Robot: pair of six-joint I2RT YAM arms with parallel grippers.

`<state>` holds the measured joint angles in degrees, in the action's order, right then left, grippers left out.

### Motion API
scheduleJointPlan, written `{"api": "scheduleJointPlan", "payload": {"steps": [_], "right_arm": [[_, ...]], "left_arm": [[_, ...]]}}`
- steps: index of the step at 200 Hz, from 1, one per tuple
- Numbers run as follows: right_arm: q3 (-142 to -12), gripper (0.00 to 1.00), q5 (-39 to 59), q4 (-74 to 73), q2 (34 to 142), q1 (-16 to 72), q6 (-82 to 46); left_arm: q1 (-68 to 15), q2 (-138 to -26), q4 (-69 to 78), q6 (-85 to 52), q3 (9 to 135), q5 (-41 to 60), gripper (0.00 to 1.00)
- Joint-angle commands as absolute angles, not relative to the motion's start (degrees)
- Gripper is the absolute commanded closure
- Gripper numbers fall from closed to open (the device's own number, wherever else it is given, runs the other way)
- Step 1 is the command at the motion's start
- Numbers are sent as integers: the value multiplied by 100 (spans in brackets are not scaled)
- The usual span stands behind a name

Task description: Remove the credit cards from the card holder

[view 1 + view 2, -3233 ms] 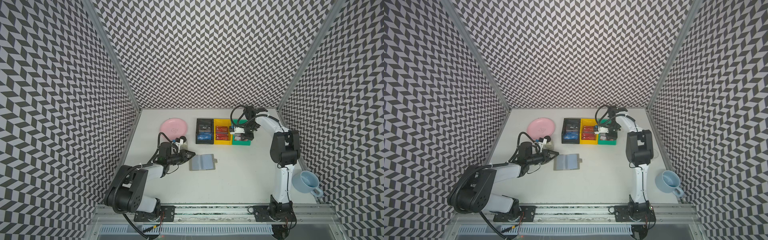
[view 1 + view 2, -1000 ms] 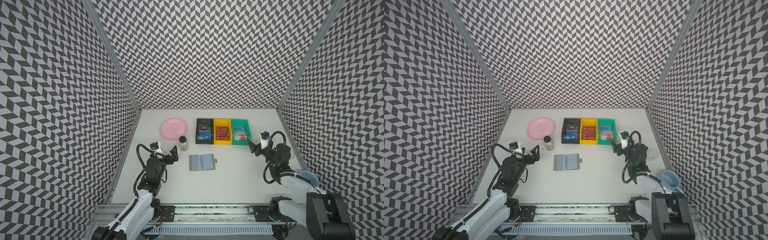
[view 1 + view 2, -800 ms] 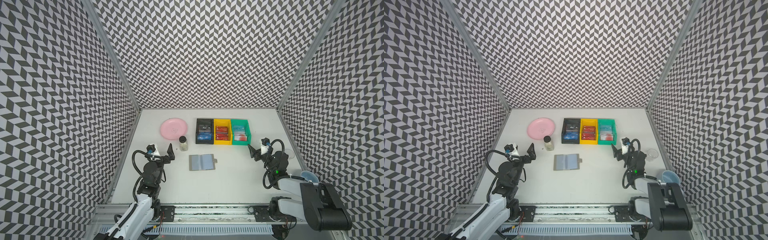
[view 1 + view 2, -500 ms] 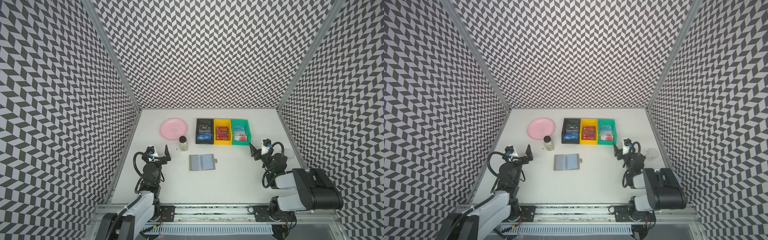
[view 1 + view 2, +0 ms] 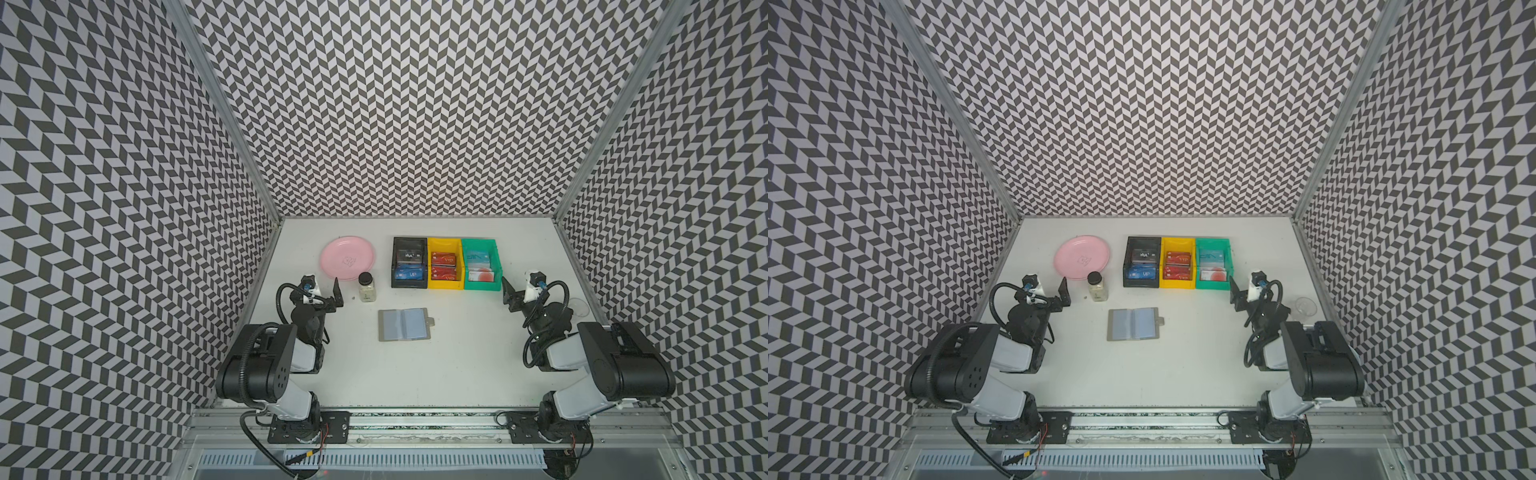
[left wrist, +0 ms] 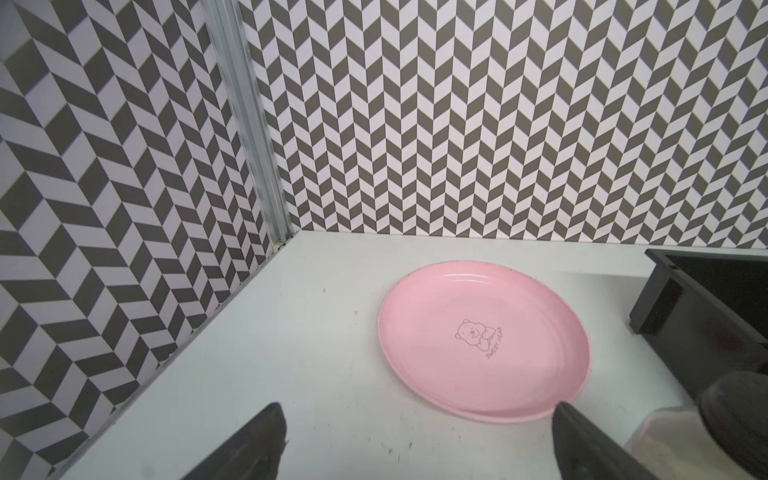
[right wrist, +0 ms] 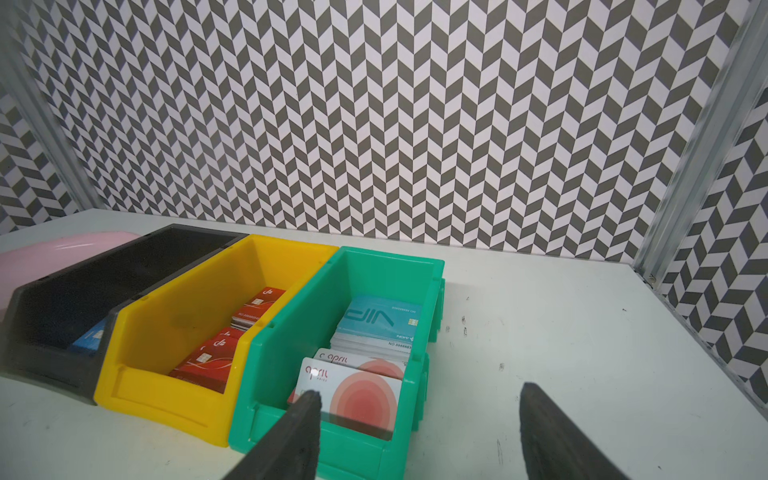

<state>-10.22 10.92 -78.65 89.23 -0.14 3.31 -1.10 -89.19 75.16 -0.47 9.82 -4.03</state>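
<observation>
Left gripper [image 6: 417, 413] is spread wide, nothing held. The pink plate [image 6: 484, 340] and bare table [image 6: 291, 332] are seen past it. Right gripper [image 7: 419, 395] is parted a fair bit too and is also empty, pointed at the green bin [image 7: 353, 451].

Both are parked out at the sides in both top views, well apart from the card holder [image 5: 404, 325], which is laid open and flat mid-table between them. The credit cards [image 5: 444, 272] are seen stacked in the black bin [image 5: 409, 285], yellow bin [image 5: 444, 285] and green one. The holder's visible sleeves look bluish and empty, so the job is probably wrapped up, tbh.

Hidden pages can't be ruled out though. If a card is left, the holder should be pinned by one gripper and the card slid out along the sleeve mouth, not pried upward.
</observation>
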Motion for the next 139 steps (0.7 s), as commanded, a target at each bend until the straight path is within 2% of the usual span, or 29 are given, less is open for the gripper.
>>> {"api": "scheduleJointPlan", "payload": {"steps": [1, 30, 92, 98, 101, 103, 139], "right_arm": [[-1025, 27, 965, -8153, 8982, -18, 226], [-1229, 26, 872, -7573, 8941, -18, 196], [-1230, 27, 834, -7742, 8977, -18, 163], [-1228, 17, 841, -7734, 8975, -22, 167], [-1226, 3, 848, -7730, 8980, -18, 169], [-1227, 0, 845, -7729, 8975, -18, 168], [-1226, 1, 844, -7740, 8976, -18, 168]], "left_arm": [[-37, -8843, 7605, -50, 1161, -259, 0], [-59, -8882, 7094, -92, 1452, -418, 0], [-88, -8912, 7194, -46, 1432, -431, 0], [-89, -8916, 7214, -39, 1424, -431, 0], [-96, -8919, 7228, -39, 1424, -435, 0], [-96, -8923, 7232, -34, 1424, -445, 0], [-114, -8926, 7225, -26, 1431, -466, 0]]}}
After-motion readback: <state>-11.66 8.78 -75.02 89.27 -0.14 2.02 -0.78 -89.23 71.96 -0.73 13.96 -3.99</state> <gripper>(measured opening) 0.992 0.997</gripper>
